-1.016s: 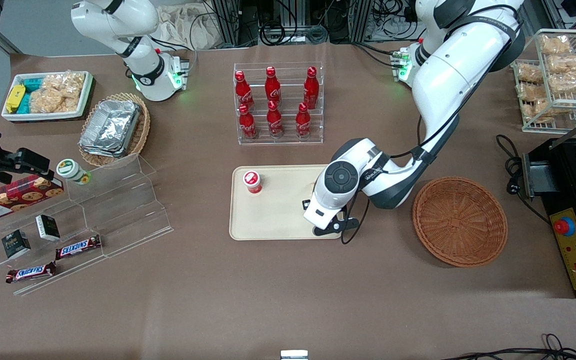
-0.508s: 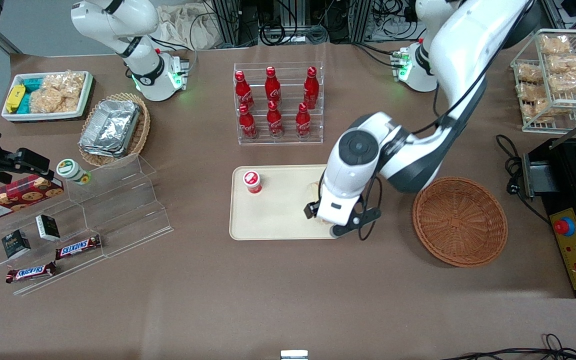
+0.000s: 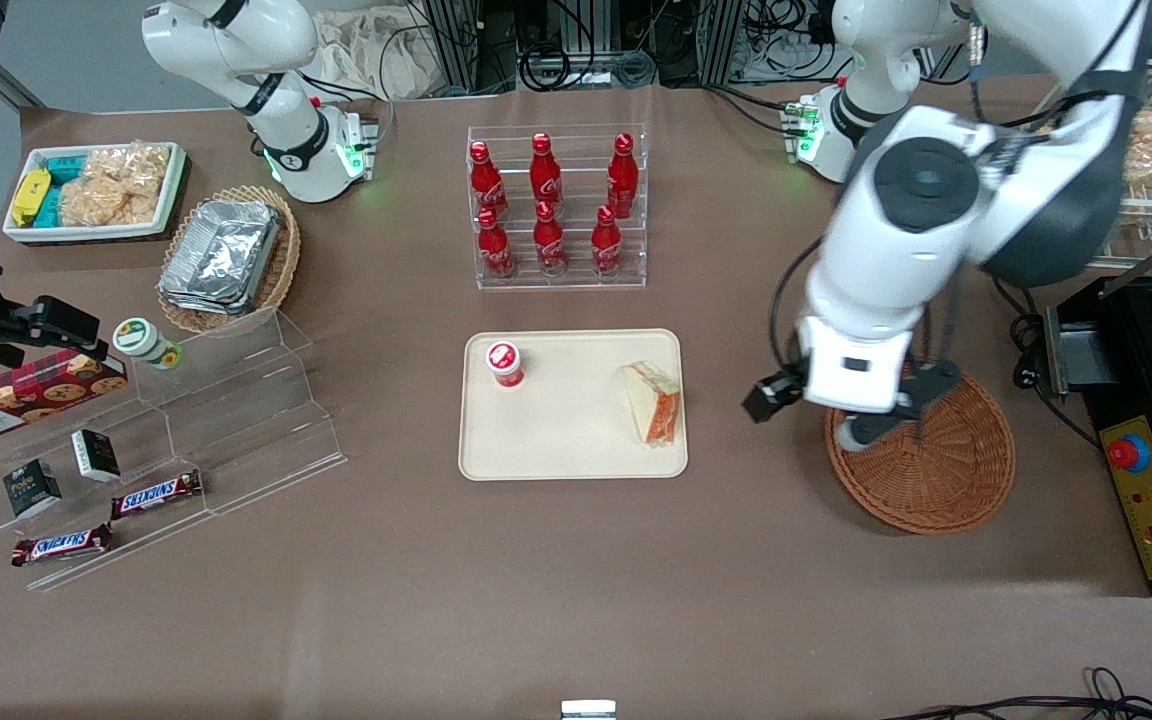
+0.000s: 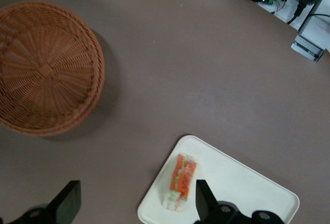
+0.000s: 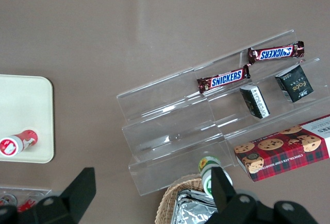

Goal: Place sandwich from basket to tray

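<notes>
Sandwich (image 3: 652,402) on tray (image 3: 571,440); claw (image 4: 136,208) high, unclenched.

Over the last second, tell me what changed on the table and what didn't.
The claw let go of the sandwich, which now lies on the tray, then rose and swung away, open, above the empty basket. The tray, basket and small red-capped bottle stayed put.
</notes>
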Motion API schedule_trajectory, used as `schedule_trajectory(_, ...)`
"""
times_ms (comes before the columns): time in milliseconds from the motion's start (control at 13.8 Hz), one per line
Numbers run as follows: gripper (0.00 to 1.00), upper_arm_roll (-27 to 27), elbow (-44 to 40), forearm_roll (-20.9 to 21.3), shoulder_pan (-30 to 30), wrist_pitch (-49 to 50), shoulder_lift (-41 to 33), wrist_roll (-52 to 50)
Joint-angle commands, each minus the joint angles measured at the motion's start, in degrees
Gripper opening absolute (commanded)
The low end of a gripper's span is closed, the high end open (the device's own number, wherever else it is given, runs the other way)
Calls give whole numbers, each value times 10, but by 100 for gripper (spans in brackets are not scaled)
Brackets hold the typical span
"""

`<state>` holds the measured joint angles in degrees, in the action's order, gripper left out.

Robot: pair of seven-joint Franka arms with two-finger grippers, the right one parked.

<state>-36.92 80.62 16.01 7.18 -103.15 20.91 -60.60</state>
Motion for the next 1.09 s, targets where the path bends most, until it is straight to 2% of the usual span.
schedule_trajectory(0, 100, -4, 19, -49, 64, 28, -41, 98)
schedule_trajectory(145, 100, -4, 19, -67, 100, 38, -53, 161)
schedule_trajectory(363, 100, -1, 19, -69, 129, 54, -68, 220)
schedule_trajectory(581, 100, 22, 16, -72, 128, 71, -83, 279)
schedule_trajectory(726, 100, 71, 17, -74, 92, 71, -92, 316)
schedule_trajectory(1016, 100, 248, 31, -137, -22, 77, -131, 421)
